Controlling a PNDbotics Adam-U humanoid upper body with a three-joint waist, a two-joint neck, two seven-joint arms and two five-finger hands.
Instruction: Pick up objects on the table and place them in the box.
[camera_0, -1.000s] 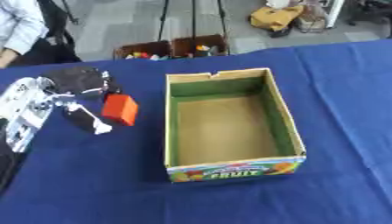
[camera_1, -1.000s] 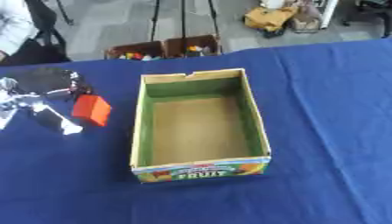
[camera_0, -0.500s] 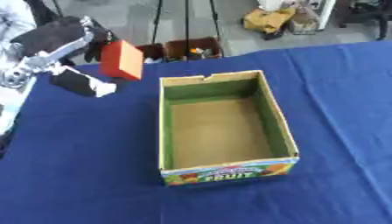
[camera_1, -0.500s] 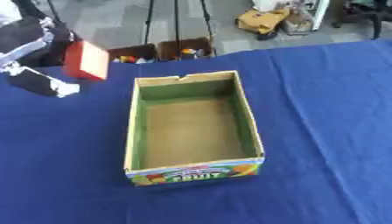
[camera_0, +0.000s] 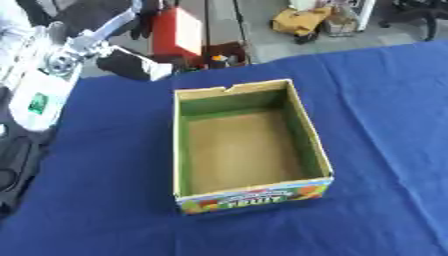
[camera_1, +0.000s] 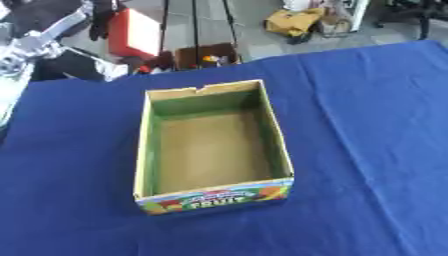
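My left hand (camera_0: 131, 20) is raised high at the upper left, its fingers curled round a red-orange block (camera_0: 179, 31) with a pale face. The block hangs in the air above and behind the far left corner of the box. The open cardboard fruit box (camera_0: 246, 145) stands in the middle of the blue table (camera_0: 385, 125); its green-walled inside holds nothing. My left forearm (camera_0: 52, 75) runs down the left edge. My right hand shows in no view.
Beyond the table's far edge, on the floor, sit a dark crate with small coloured items (camera_1: 206, 56) and a yellow bag (camera_1: 293, 21). Tripod legs stand there too. Blue cloth stretches wide to the right of the box.
My left hand has lifted the red block from the table at the left, up and rightward toward the box's far left corner. The camera has shifted as well.
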